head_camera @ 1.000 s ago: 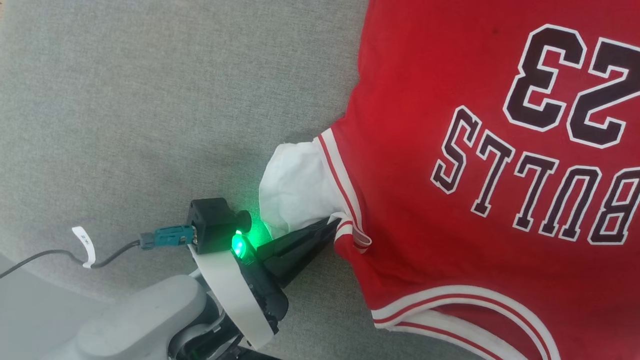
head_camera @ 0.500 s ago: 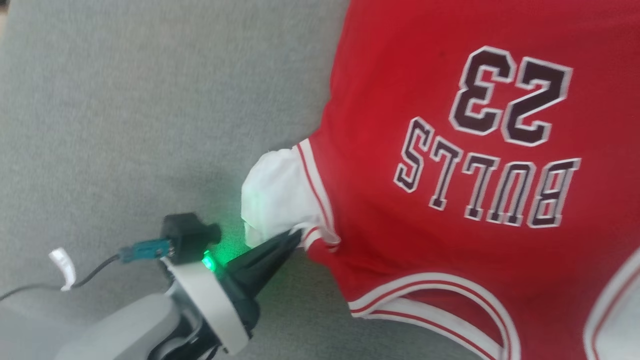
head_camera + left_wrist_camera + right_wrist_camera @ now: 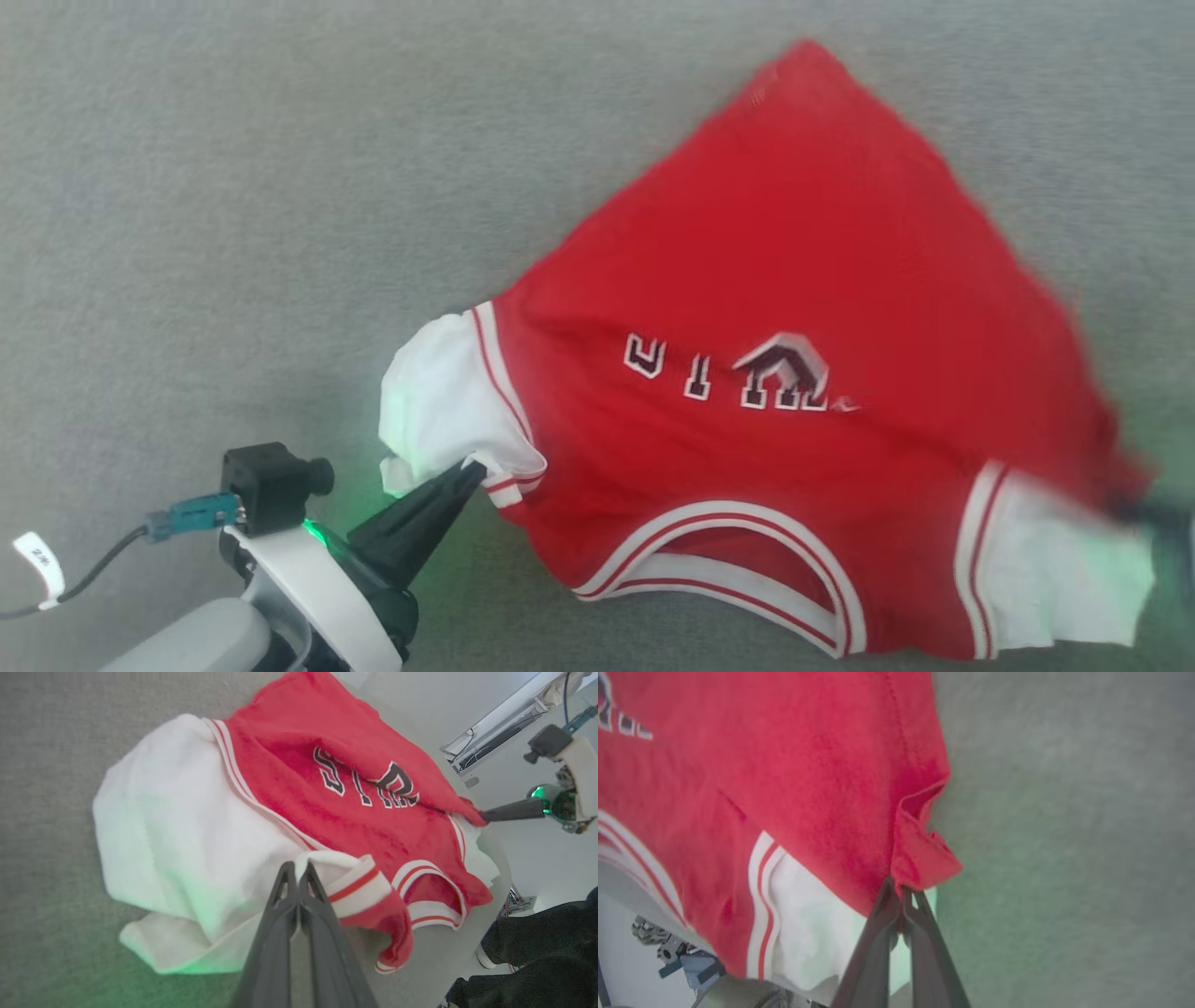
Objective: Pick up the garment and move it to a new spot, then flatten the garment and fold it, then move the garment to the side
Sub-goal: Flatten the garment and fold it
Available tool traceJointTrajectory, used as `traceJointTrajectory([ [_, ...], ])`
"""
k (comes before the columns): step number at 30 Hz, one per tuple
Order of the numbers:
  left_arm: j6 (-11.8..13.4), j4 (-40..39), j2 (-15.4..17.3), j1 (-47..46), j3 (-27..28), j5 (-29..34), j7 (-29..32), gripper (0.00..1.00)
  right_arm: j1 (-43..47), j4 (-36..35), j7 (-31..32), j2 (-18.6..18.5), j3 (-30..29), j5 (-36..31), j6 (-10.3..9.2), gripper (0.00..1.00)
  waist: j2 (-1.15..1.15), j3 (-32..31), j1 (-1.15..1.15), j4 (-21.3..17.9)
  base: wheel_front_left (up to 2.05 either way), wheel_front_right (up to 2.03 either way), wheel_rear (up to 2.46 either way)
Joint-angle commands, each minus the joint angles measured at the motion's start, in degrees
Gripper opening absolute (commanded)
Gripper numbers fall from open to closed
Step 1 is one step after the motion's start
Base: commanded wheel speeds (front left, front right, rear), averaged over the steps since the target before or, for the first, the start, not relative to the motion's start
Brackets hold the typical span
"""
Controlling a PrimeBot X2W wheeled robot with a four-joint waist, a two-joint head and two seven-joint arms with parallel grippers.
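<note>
As I read it, both jaw pairs are pressed together on cloth: left gripper (image 3: 294,870), near left, pinches white sleeve (image 3: 187,826) at striped trim; right gripper (image 3: 896,886), near right, pinches red fold beside other sleeve. Between them garment (image 3: 794,280) lies mostly on grey surface (image 3: 233,187), hem side pulled over toward near right, lettering creased. I judge step: rearranging cloth on surface. Next move needs right gripper letting go, then closing again, while left keeps hold of sleeve.

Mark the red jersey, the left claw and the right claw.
red jersey (image 3: 794,233): head view, on the plain red cloth above the lettering.
left claw (image 3: 295,868): left wrist view, at the fingertips, shut on the jersey's white sleeve.
right claw (image 3: 898,887): right wrist view, at the fingertips, pinching a red fold.
</note>
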Motion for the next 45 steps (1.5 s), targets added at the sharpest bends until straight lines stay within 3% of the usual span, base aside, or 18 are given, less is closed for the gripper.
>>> traceJointTrajectory([
  [1,0.1,-0.2,0.2,0.8,0.4,1.0,0.0,0.00,2.2,-1.9,0.0,0.8,0.3,0.8,0.02,0.00,0.00,-0.4,0.00,-0.8,0.00,0.00,0.00],
  [6,0.1,-0.6,0.5,1.2,1.6,1.0,0.0,0.00,16.3,-10.1,-1.5,5.5,1.2,0.2,0.02,0.00,0.00,-0.3,0.00,-1.7,0.00,0.00,0.00],
  [11,0.1,-0.7,1.1,1.8,2.5,1.1,0.0,0.00,20.4,-12.8,-4.0,7.8,3.4,-0.9,0.02,0.00,0.00,0.0,0.00,-3.1,0.00,0.00,0.00],
  [13,0.1,-0.7,1.4,2.3,2.6,1.2,0.0,0.00,19.4,-13.4,-6.1,8.1,3.2,-1.6,0.02,0.50,0.00,-0.1,0.00,-3.8,0.00,0.00,0.00],
  [14,0.1,-0.7,1.4,2.3,2.7,1.1,0.0,0.00,19.2,-13.6,-7.0,8.1,2.8,-1.9,0.02,1.00,0.00,-0.2,0.00,-4.1,0.00,0.00,0.00],
  [18,0.1,-0.8,1.1,2.5,3.2,1.2,0.0,0.00,19.0,-16.4,-9.1,7.2,-0.7,-0.8,0.02,1.00,0.00,-0.5,0.00,-4.3,0.00,0.00,0.00],
  [23,0.1,-1.5,0.0,1.0,2.3,2.2,0.0,0.00,14.4,-22.8,-8.7,4.0,-10.3,-0.3,0.02,1.00,0.00,0.7,0.00,-1.9,0.00,0.00,0.00],
  [28,0.1,-1.3,-1.3,-1.1,1.1,2.8,0.0,0.00,4.2,-21.2,-8.6,0.2,-10.3,-1.3,0.03,1.00,0.00,2.5,0.00,0.7,0.00,0.00,0.00],
  [37,0.1,-0.3,-4.4,-5.4,-2.7,2.5,0.0,0.00,-21.8,-1.6,-9.2,-2.6,8.3,-6.3,0.02,1.00,0.00,6.1,0.00,6.4,0.00,0.00,0.00],
  [45,0.1,0.3,-6.2,-7.4,-4.2,2.1,0.0,0.00,-33.5,12.4,-7.8,-8.1,25.7,-10.9,0.02,1.00,0.00,8.2,0.00,9.5,0.00,0.00,0.00],
])
